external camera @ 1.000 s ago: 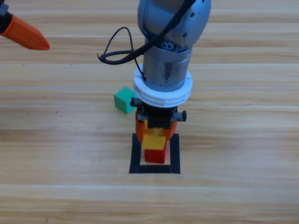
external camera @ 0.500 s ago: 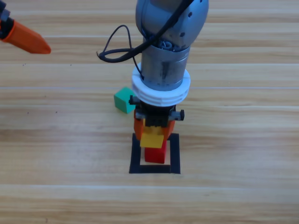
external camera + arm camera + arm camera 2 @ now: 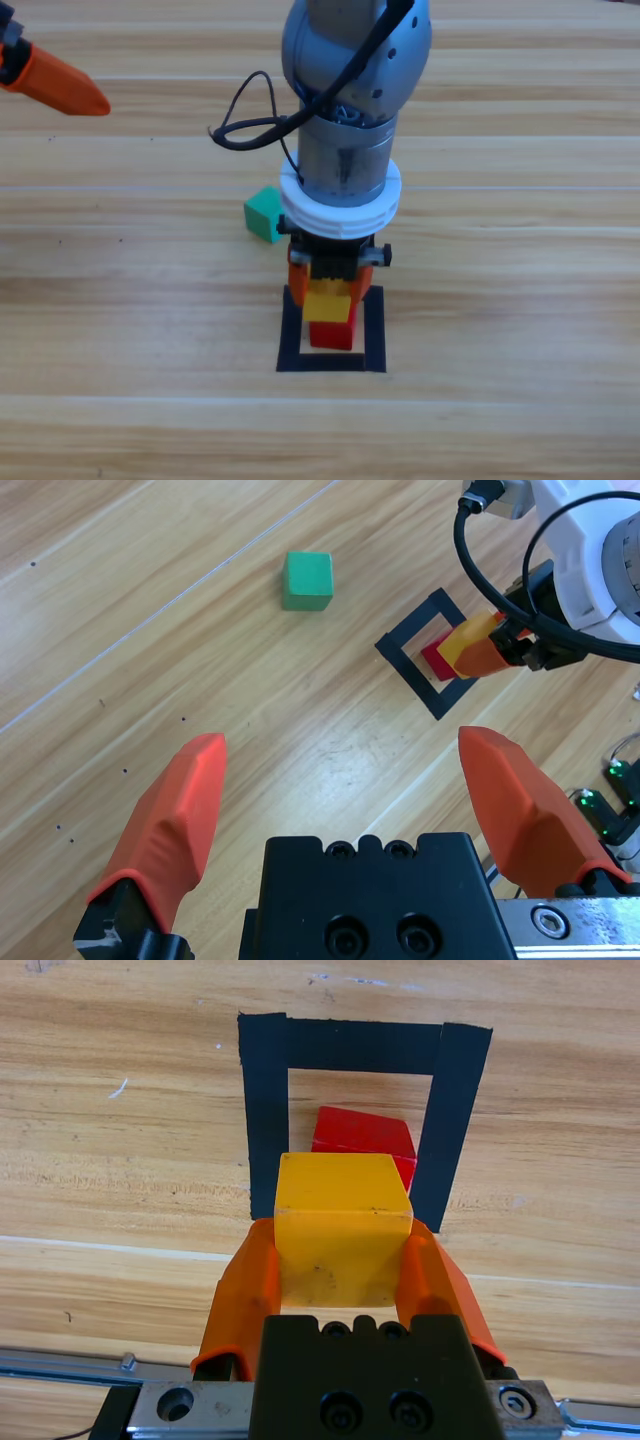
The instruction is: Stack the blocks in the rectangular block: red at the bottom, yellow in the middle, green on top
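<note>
Right gripper [image 3: 340, 1250], fingers clamped on the yellow cube [image 3: 342, 1225], above the red cube [image 3: 362, 1140] inside the tape frame [image 3: 263, 1110]; square edges before release. Left gripper [image 3: 345, 780] waits, fingers spread, empty.

red cube [image 3: 331, 335]: mostly covered from above by the yellow cube [image 3: 328, 301]; whether they touch can't be told.
right gripper [image 3: 330, 290]: largely hidden under its own arm.
black tape frame [image 3: 292, 340]: far side hidden behind that gripper.
left gripper [image 3: 55, 79]: cut off at the far left edge, only an orange jaw showing.
green cube [image 3: 264, 214]: right corner tucked behind the arm.
</note>
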